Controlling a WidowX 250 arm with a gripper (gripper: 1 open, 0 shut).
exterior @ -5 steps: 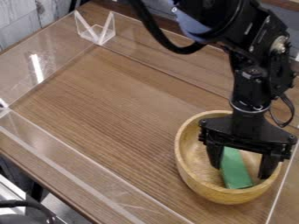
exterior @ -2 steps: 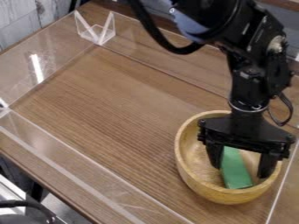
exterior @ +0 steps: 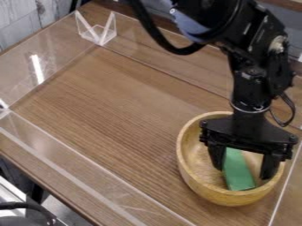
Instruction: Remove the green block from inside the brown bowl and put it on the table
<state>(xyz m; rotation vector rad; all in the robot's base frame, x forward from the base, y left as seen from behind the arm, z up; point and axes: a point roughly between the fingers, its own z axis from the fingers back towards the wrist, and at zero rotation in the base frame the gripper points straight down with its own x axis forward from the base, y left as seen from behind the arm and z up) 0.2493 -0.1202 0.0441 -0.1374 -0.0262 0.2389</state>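
- Almost nothing had changed over the last second: the gripper (exterior: 242, 160) hung at the mouth of the brown bowl (exterior: 192, 177), in nearly the same pose as in the earlier views, with the arm reaching down from 12 o'clock.
- The green block (exterior: 238, 174) had not visibly shifted either. It lay inside the bowl, running from under the gripper towards 6 o'clock, its upper end hidden by the black jaws.
- The jaws stood open, spread to either side of the block, and no grip on it showed. Whether either finger touched it could not be told.
- The bowl sat at about 4 o'clock on the table (exterior: 118, 101), taking the middle of the view as the centre of the dial.
- For the task, that stillness seemed to mean the pick was lined up but the block was not yet secured; the removal was still to come.
- The next move likely called for settling the fingers around the block, closing them, then lifting above the rim and travelling towards 10 o'clock, where bare wood offered room.
- A shallow grip could let the block slip, and a low lift could drag the bowl along.
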